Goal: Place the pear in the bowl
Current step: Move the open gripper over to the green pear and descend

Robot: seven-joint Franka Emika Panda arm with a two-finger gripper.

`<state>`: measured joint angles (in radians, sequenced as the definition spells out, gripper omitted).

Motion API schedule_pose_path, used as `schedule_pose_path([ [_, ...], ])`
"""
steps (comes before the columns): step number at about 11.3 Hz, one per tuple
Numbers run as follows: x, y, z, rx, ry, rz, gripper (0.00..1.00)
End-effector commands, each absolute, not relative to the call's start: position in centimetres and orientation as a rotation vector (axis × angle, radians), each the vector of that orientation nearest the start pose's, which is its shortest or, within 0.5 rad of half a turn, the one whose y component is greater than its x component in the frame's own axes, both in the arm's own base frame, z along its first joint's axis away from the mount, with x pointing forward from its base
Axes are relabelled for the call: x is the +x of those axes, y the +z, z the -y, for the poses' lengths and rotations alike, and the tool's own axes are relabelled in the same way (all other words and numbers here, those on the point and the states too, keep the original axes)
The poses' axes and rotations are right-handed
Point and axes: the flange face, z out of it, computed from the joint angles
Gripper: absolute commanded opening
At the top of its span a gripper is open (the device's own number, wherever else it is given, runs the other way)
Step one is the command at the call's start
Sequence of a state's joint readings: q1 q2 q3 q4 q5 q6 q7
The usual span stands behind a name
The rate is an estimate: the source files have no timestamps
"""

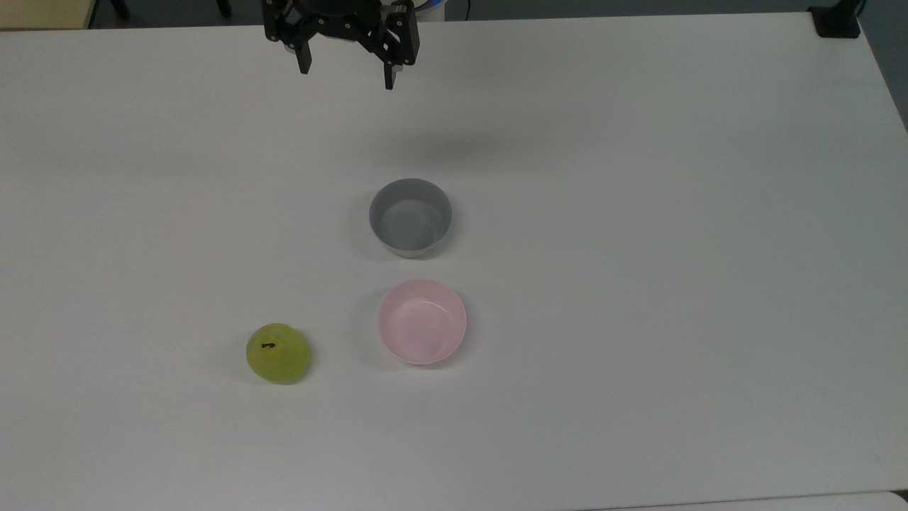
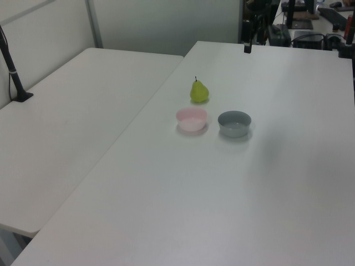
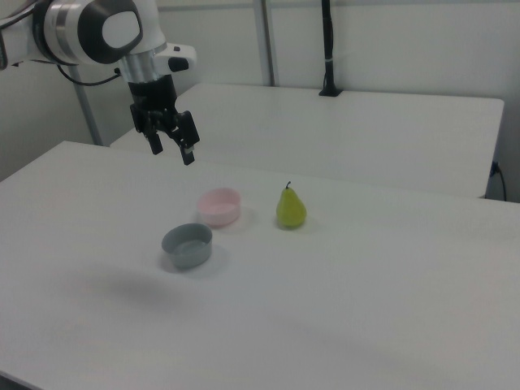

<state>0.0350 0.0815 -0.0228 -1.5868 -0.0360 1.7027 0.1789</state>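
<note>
Pear [image 1: 277,353] upright on the bench [image 1: 638,213], at the top view's left of the pink bowl [image 1: 422,321]; grey bowl [image 1: 410,217] farther; gripper [image 1: 347,78] wide, empty, aloft.

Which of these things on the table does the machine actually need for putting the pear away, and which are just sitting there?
Needed:
the pear, standing upright
the pink bowl, empty
the claw, open, hanging above the table's far edge in the top view

Just there:
the grey bowl, empty
the white table
</note>
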Motion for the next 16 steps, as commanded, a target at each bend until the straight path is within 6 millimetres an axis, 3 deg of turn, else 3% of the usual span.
schedule_pose_path([
  [1, 61.2, 55.7, -0.4, -3.183, -0.146, -0.118, 1.0],
  [3, 63.0, 53.4, 0.5, -3.187, -0.185, -0.058, 1.0],
  [7, 66.9, 46.8, 2.6, -3.24, -0.238, -0.022, 1.0],
  [10, 70.6, 43.6, 6.1, -3.24, -0.319, -0.103, 1.0],
  [16, 74.0, 37.2, 9.1, -3.188, -0.661, -0.127, 1.0],
])
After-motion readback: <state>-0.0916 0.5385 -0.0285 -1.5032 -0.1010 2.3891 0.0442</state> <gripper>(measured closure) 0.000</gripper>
